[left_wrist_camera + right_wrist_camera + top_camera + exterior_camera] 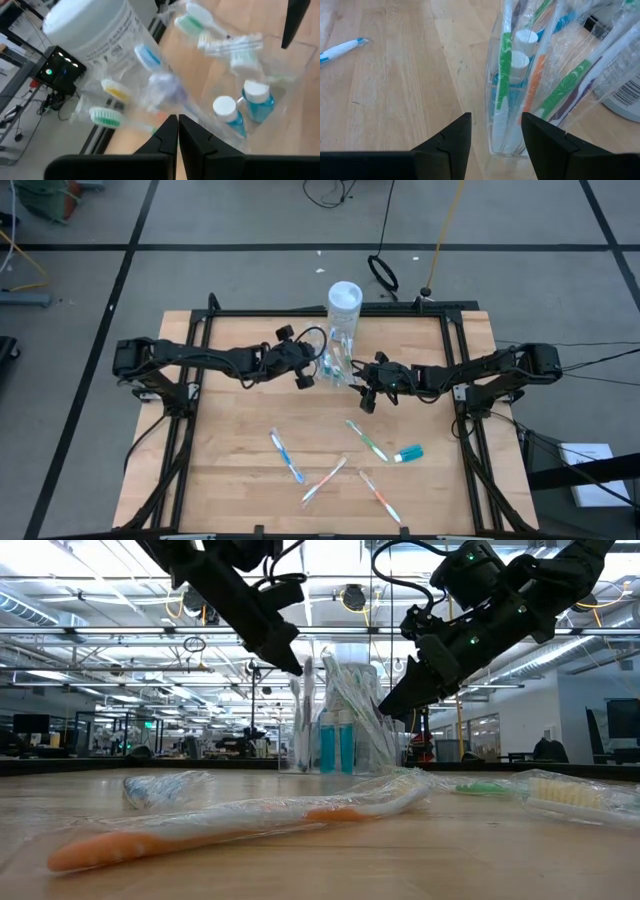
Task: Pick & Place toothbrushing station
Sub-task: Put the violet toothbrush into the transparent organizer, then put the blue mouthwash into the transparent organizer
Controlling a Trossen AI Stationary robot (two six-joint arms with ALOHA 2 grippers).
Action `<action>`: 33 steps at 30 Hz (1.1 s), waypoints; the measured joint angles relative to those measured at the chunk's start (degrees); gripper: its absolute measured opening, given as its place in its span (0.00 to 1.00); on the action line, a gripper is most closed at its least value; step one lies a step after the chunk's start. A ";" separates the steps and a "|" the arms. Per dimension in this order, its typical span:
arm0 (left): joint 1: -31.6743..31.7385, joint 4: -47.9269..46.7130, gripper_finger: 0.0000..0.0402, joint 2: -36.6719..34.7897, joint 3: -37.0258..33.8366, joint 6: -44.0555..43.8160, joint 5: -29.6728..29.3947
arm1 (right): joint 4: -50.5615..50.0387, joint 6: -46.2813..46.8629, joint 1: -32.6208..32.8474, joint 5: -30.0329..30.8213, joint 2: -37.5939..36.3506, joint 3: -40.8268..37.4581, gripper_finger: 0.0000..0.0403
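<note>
The toothbrushing station [337, 365] is a small clear holder standing on its base at the table's far middle. It holds several wrapped toothbrushes and two small white-capped bottles of blue liquid. My left gripper [177, 122] is shut just left of it, above the brush heads; it also shows in the high view [306, 378]. My right gripper [495, 120] is open at the holder's right, one finger on either side of its narrow end [505, 142], without touching it. It also shows in the high view [361, 380]. My left gripper's shut fingertips [170, 125] stand close over the wrapped toothbrushes [165, 87] that stick out of the holder. I cannot tell whether they touch the wrapping.
A tall white-capped cylindrical container [344, 308] stands just behind the holder. Several wrapped toothbrushes [287, 456] [368, 440] [323, 481] and a small teal tube [408, 453] lie loose on the near half of the wooden table.
</note>
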 joint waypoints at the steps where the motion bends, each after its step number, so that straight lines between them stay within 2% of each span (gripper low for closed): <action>1: -0.01 0.60 0.05 0.26 0.03 0.23 -0.08 | -0.02 -0.01 0.01 -0.02 0.00 0.00 0.41; 7: -0.03 0.38 0.05 0.28 0.04 1.34 -4.53 | -0.03 -0.14 -0.01 -0.02 0.00 0.00 0.41; 11: -0.01 0.35 0.08 0.28 0.04 1.24 -4.83 | -0.03 -0.44 -0.01 -0.01 0.00 0.00 0.41; 24: -0.49 -0.06 0.43 0.28 0.04 0.68 -4.42 | -0.03 -0.44 -0.01 -0.02 0.00 0.00 0.41; 28: -1.92 -0.08 0.48 0.28 0.04 1.11 -4.41 | -0.05 -0.44 0.01 -0.02 0.00 0.00 0.41; 33: -4.94 -1.40 0.48 0.23 0.07 2.91 -4.39 | -0.05 -0.44 0.01 -0.02 0.00 0.00 0.41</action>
